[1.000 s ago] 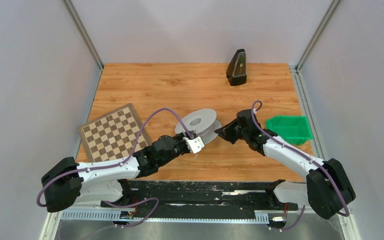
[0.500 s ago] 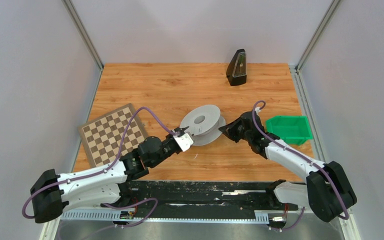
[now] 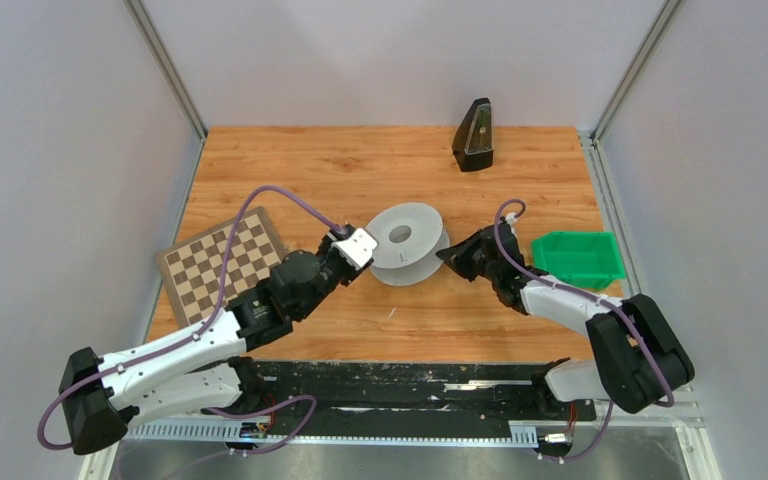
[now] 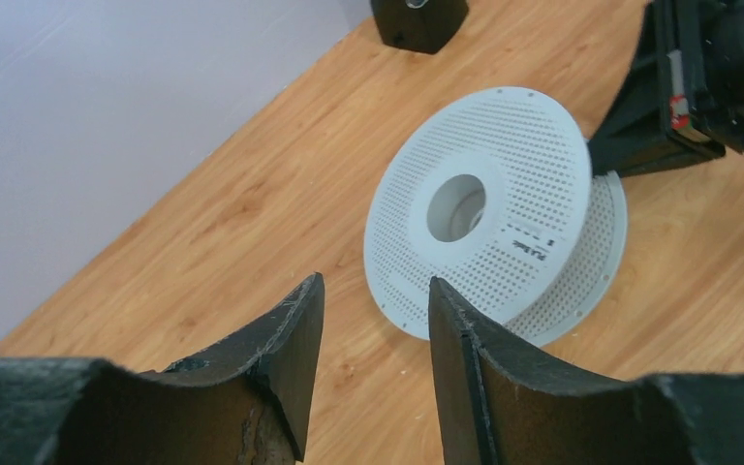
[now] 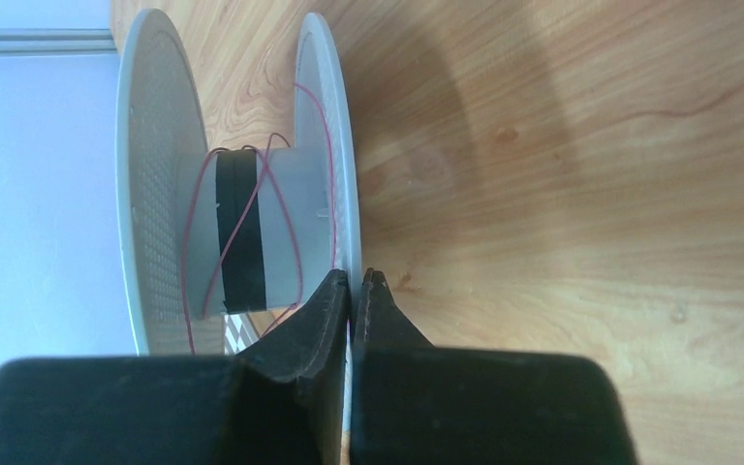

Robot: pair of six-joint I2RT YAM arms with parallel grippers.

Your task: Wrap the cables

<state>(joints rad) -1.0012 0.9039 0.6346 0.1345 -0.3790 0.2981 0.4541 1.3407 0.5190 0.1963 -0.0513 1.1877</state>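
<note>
Right gripper (image 5: 356, 281) jaws pinch the rim of the spool (image 5: 305, 184); left gripper (image 4: 375, 288) jaws stand part-spread just beside it.

Top cam: we look down from above & behind the arm bases, well back, whole table (image 3: 360, 170) in frame. Left wrist cam: we sit behind its own fingers (image 4: 281, 349), facing approx 1 o'clock, spool (image 4: 484, 213) near. Right wrist cam: rolled sideways, facing approx 10 o'clock, v. close to the spool's rim. All 3 views share the spool; left wrist cam also catches the right gripper (image 4: 596, 160) at 2 o'clock.
</note>
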